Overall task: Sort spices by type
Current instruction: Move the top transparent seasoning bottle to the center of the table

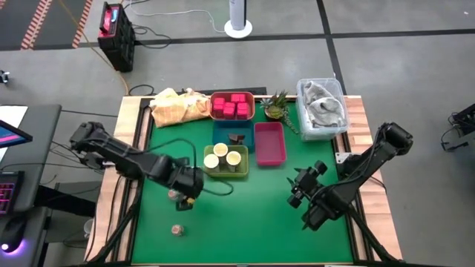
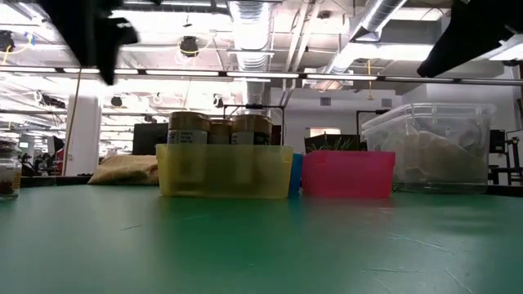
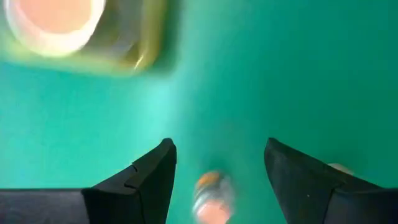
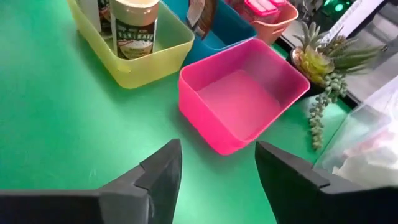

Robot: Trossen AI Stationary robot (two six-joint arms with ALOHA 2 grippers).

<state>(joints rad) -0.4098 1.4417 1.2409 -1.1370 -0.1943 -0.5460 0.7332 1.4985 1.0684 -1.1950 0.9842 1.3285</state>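
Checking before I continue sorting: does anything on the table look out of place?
Yes. Two tiny jars sit loose on the green mat, outside every tray; one lies between the open left gripper's fingers. The pink tray holds nothing.

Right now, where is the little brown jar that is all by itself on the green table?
In the high view, the little brown jar stands alone on the green table near its front left corner, in front of the left pincer and the yellow tray.

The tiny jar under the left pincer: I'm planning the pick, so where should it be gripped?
Across its round sides, from straight above. The tiny jar stands upright on the mat, between the open left pincer fingers, with clear space either side.
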